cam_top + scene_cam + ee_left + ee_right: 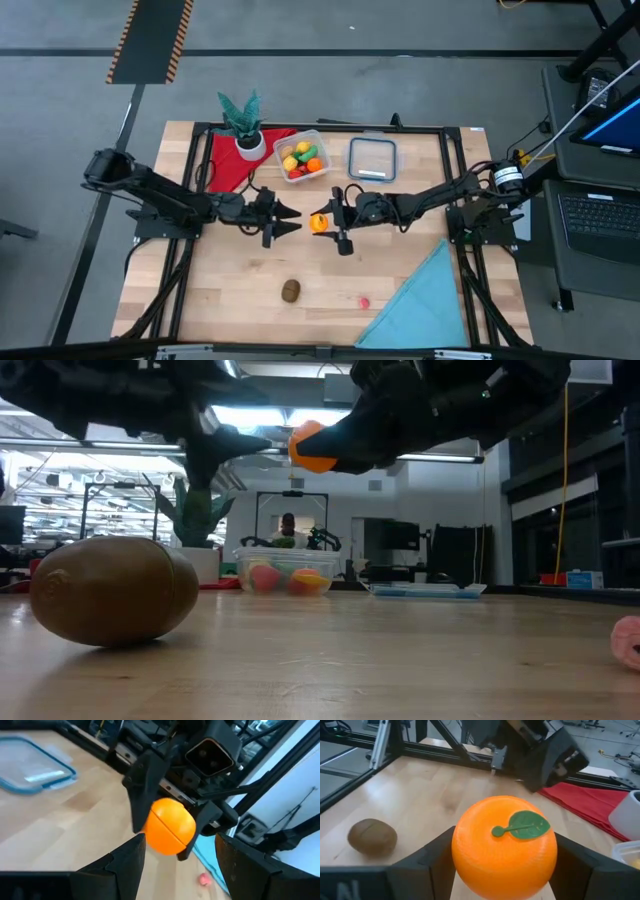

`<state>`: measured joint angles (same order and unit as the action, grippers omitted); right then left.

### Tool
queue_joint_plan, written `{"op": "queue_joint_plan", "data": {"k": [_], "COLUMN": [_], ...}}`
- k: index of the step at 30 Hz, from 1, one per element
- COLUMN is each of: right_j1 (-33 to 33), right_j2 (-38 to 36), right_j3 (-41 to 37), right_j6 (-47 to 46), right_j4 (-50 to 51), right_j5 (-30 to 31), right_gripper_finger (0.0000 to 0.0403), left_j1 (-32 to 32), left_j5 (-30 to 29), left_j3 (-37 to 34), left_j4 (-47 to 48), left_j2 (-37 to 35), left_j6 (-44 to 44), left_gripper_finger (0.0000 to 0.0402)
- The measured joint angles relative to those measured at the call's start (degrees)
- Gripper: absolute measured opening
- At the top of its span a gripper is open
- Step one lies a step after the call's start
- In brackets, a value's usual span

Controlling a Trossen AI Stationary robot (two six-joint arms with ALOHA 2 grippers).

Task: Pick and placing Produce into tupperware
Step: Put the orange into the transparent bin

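Across the middle of the wooden table (230, 300), above its bare centre, the two grippers face each other. The right gripper (322, 222) clamps an orange (319, 223) between its fingers; the left gripper (285, 219) stands just beside it with fingers spread and nothing in them.

At the far edge sits the tupperware (303, 157), already holding several bits of produce, with a lid (372, 159) to its right and a potted plant (243, 124) on a red cloth (228, 160) to its left. A kiwi (290, 290) lies near the front edge, a small pink piece (363, 301) to its right, and a blue cloth (420, 300) covers the front right corner.

The low view shows the orange well clear of the wood (the overhead cannot give height), plus a workshop with a seated person (288, 530) behind. Only the right wrist view clearly shows the orange's green leaf (527, 824).

A black frame (330, 127) rims the table; the wood between kiwi and tupperware lies open.
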<state>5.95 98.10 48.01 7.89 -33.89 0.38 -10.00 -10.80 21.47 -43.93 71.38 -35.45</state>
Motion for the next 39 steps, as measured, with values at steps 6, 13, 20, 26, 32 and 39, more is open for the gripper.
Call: {"op": "queue_joint_plan", "data": {"k": [6, 13, 20, 26, 32, 39], "right_j1": [-0.24, -0.18, -0.06, -0.07, 0.32, 0.35], "right_j2": [0.00, 0.00, 0.02, 0.02, -0.13, -2.14], "right_j3": [0.00, -0.08, -0.22, -0.09, 0.17, 0.09], "right_j6": [1.15, 1.41, 1.17, 1.21, 1.39, 1.41], "right_j4": [0.68, 2.34, 5.07, 4.86, 4.75, 5.70], "right_j5": [0.04, -0.10, -0.23, 0.03, 0.48, 0.20], "right_gripper_finger": [0.0242, 0.0242, 0.0242, 0.0242, 0.0242, 0.0242], "left_j1": [1.16, 1.12, 1.16, 2.14, 4.98, 9.46], "left_j5": [1.02, 2.88, 2.94, 2.75, 6.33, 13.50], "left_j3": [0.88, 6.03, 7.41, 7.67, 7.93, 7.80], "left_j4": [-5.70, -4.73, -4.02, -4.38, -4.25, 1.84], "left_j2": [5.60, 11.31, 14.13, 14.05, 13.65, 10.19], "left_j6": [-3.04, -2.38, -2.96, -2.52, -1.33, -0.01], "left_gripper_finger": [0.0228, 0.0228, 0.0228, 0.0228, 0.0228, 0.0228]}}
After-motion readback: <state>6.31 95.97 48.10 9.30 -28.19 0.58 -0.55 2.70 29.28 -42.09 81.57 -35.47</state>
